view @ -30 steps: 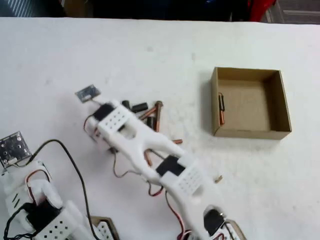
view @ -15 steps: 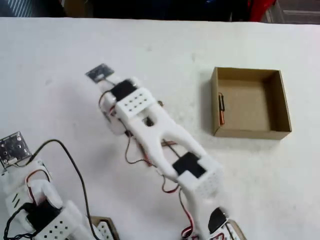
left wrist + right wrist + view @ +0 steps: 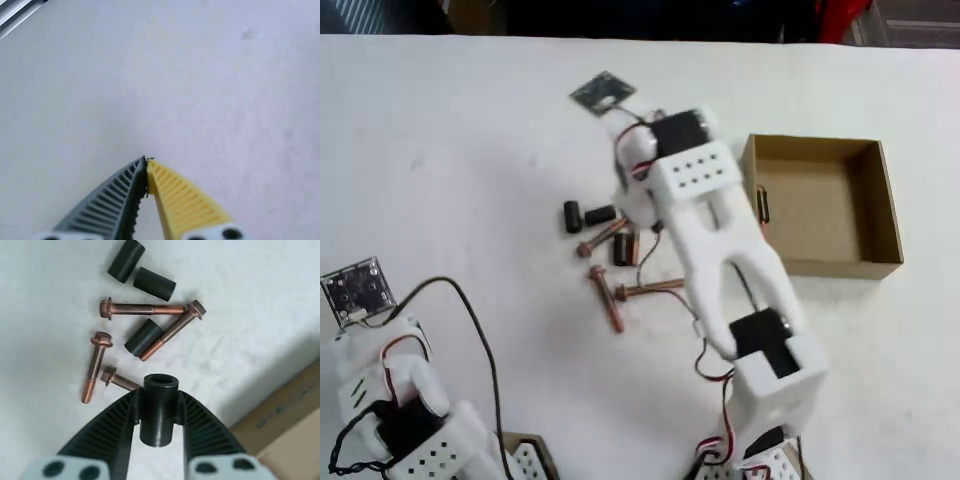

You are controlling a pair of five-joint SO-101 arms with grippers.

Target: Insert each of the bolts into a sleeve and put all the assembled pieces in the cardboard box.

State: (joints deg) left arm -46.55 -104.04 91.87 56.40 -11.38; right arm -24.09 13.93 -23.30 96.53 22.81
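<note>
Hidden, cropped
One copper bolt (image 3: 120, 380) is half hidden behind the black cylindrical sleeve (image 3: 159, 410); the brown cardboard box (image 3: 292, 440) is cropped.

Four loose bolts (image 3: 142, 308); four sleeves (image 3: 154, 284); one assembled piece (image 3: 762, 207); one cardboard box (image 3: 886, 205); two robot arms (image 3: 720, 250).

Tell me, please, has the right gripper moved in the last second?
Yes. The right gripper, holding a sleeve, swung toward the box.

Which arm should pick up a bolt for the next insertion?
Left, probably. The right gripper is shut on a black sleeve, so it cannot take a bolt. The left gripper is shut on nothing over bare table, free to fetch, though the loose bolts lie nearer the right gripper.
</note>
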